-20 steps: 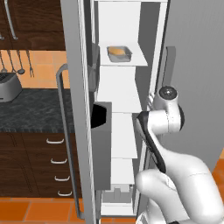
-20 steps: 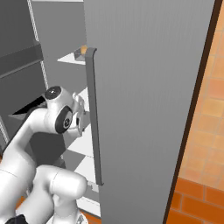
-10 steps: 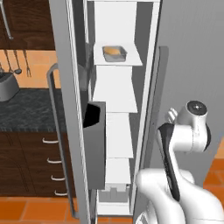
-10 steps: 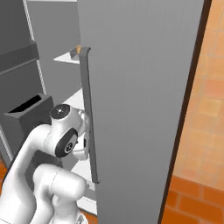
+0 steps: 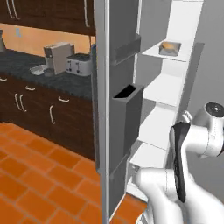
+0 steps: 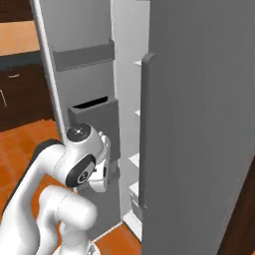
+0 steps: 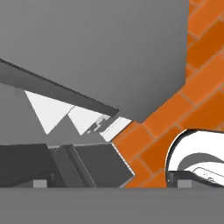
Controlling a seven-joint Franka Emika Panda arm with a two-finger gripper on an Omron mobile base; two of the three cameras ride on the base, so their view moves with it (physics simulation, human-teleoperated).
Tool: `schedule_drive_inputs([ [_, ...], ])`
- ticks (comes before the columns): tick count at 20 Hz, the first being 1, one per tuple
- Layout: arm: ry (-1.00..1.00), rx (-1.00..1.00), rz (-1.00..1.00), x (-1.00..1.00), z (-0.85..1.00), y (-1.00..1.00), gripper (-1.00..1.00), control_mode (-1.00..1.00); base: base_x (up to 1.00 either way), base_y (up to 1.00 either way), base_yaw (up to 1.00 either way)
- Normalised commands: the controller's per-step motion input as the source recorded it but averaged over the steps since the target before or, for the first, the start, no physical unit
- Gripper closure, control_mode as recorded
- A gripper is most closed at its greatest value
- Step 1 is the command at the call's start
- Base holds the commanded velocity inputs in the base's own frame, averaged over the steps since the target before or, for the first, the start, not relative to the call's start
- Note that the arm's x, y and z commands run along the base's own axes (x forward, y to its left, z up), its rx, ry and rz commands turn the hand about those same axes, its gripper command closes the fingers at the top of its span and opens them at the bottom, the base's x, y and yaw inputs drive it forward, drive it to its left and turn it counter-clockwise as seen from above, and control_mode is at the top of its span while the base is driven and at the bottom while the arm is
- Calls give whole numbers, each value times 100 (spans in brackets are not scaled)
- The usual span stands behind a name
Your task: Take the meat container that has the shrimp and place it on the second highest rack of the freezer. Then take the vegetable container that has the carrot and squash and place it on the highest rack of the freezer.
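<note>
The freezer [image 5: 104, 109] stands open, and its white interior shows stacked flat shelves [image 5: 162, 88]. A small container with tan contents [image 5: 169, 47] rests on the uppermost shelf I can see; which rack that is I cannot tell. In the right base view the freezer's grey door [image 6: 199, 114] carries a long vertical bar handle [image 6: 145, 129]. My arm [image 6: 79, 164] is folded low in front of the opening. In the hand view my gripper [image 7: 112, 183] is open with nothing between its fingertips [image 7: 39, 183], and looks down at the door's lower edge and shelf corners [image 7: 48, 111].
The open door [image 5: 124, 113] holds dark bins [image 5: 127, 92] to the left of the shelves. Orange tile floor [image 5: 35, 175] lies below. A dark counter [image 5: 26, 65] with a toaster [image 5: 78, 64] and a coffee machine [image 5: 57, 57] runs at the left.
The whole picture has shifted, so the base has moved: the counter and its appliances now fill the left. My arm has drawn back and lowered in front of the freezer.
</note>
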Motion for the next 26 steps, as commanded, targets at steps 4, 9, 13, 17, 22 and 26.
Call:
schedule_drive_inputs([
  [4,0,0,0,0,0,0,-100,100,-48,0,92],
  [9,0,0,0,0,0,0,-100,100,-85,5,77],
  [13,0,0,0,0,0,0,-100,100,-16,45,89],
  [17,0,0,0,0,0,0,-100,100,64,69,43],
  [22,0,0,0,0,0,0,-100,100,100,11,1],
  [26,0,0,0,0,0,0,-100,100,100,-21,-5],
])
